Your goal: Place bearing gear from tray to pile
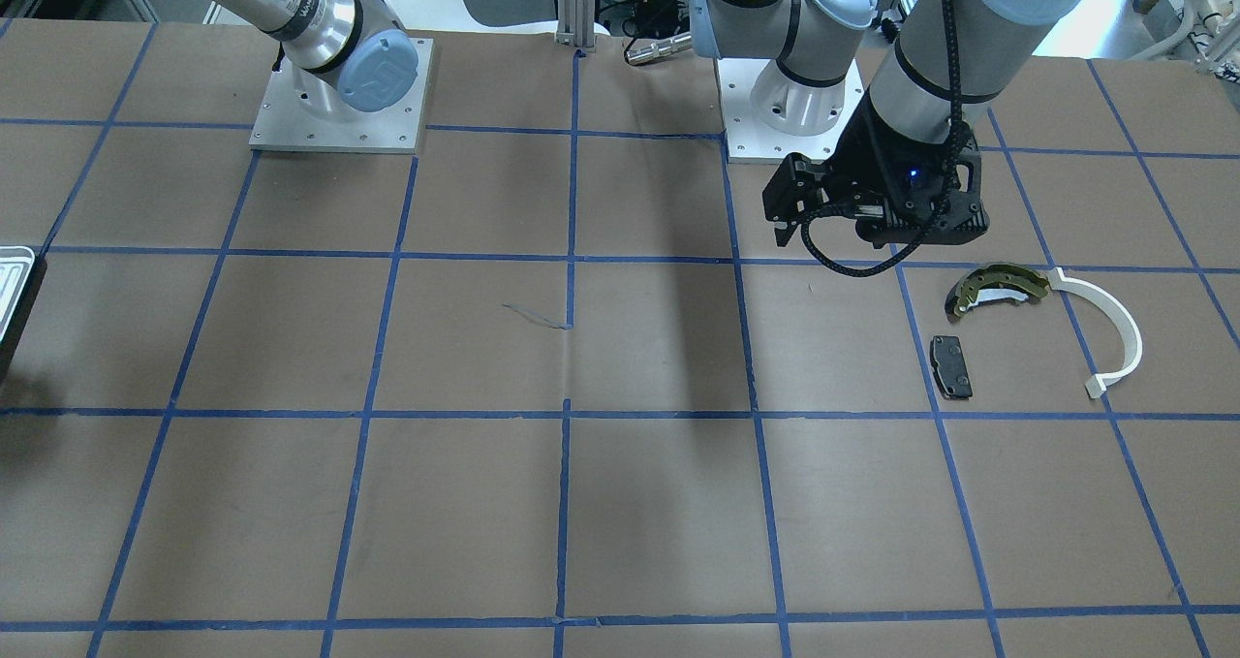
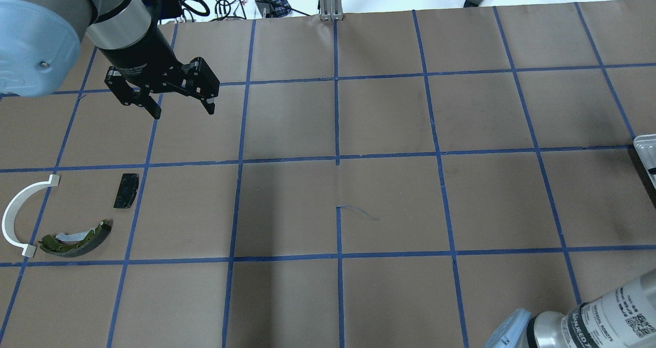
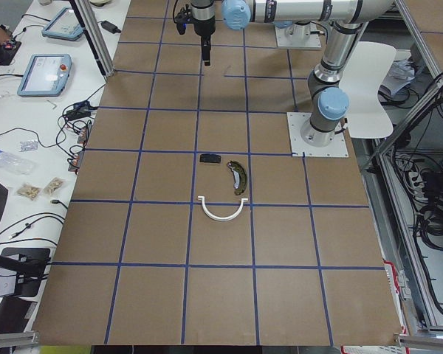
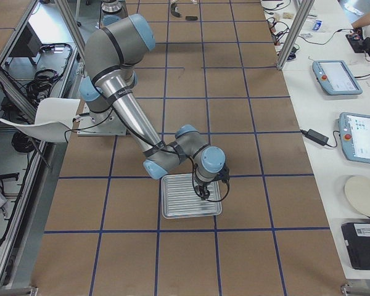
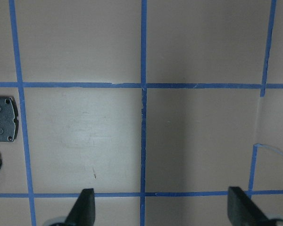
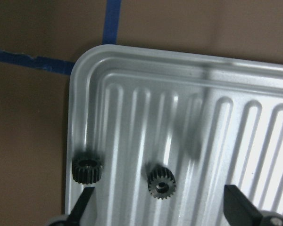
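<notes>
The ribbed silvery tray (image 6: 85,94) fills the right wrist view; it also shows in the exterior right view (image 4: 172,209) and at the table edge in the overhead view (image 2: 647,153). Two small black bearing gears lie in its corner, one (image 6: 161,183) between my fingers and one (image 6: 87,168) by the rim. My right gripper (image 6: 160,212) is open just above them. The pile is the olive brake shoe (image 2: 77,240), white arc (image 2: 20,212) and black brake pad (image 2: 126,190). My left gripper (image 2: 182,104) is open and empty, hanging above the table beyond the pile.
The brown table (image 2: 389,199) carries a blue tape grid. The arms' base plates (image 1: 339,106) stand at the robot's edge. The pile also shows in the front-facing view, with the brake shoe (image 1: 998,285) next to the arc (image 1: 1114,333).
</notes>
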Tool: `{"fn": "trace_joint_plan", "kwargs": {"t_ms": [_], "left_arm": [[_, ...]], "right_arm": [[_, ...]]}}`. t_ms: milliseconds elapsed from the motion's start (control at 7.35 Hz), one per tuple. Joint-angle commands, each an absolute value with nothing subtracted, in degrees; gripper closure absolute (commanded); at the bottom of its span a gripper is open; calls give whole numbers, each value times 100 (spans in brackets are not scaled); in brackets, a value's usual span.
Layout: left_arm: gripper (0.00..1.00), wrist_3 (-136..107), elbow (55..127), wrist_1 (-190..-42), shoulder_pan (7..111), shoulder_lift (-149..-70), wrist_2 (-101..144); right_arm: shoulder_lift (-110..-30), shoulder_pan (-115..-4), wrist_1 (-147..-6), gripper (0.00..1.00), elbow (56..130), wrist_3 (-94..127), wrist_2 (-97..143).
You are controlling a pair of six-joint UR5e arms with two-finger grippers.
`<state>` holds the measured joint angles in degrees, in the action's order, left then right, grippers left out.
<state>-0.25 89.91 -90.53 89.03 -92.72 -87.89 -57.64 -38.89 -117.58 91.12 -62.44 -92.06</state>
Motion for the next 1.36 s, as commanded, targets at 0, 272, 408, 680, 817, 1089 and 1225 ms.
{"fn": "trace_joint_plan", "kwargs": {"t_ms": [0, 272, 408, 680, 817, 1089, 1225], "left_arm": [[0, -18, 8991, -9044, 8903, -9272, -8789], [0, -26, 9000, -9044, 8903, -9281, -8771], [0, -44, 9000, -9035, 8903, -9290, -8771], [0, -35, 9000, -8991, 8903, -9290, -8772], [0, -79, 9000, -8991, 8903, -9290, -8771], [0, -70, 9000, -8948, 8903, -9316, -8771], [0, -36, 9000, -8738, 8903, -9334, -8780]], "right_arm": [[-5730, -3876, -11716, 32, 9123, -6258, -9289], [-5678, -3876, -11794, 38, 9141, -6284, -9273], [-5634, -3876, -11804, 38, 9149, -6284, -9264], [-5599, -3876, -11944, 51, 9141, -6302, -9272], [-5599, -3876, -11936, 73, 9149, -6302, -9281], [-5616, -3876, -11891, 88, 9141, -6302, -9360], [-5677, -3876, -11822, 93, 9097, -6284, -9404]]}}
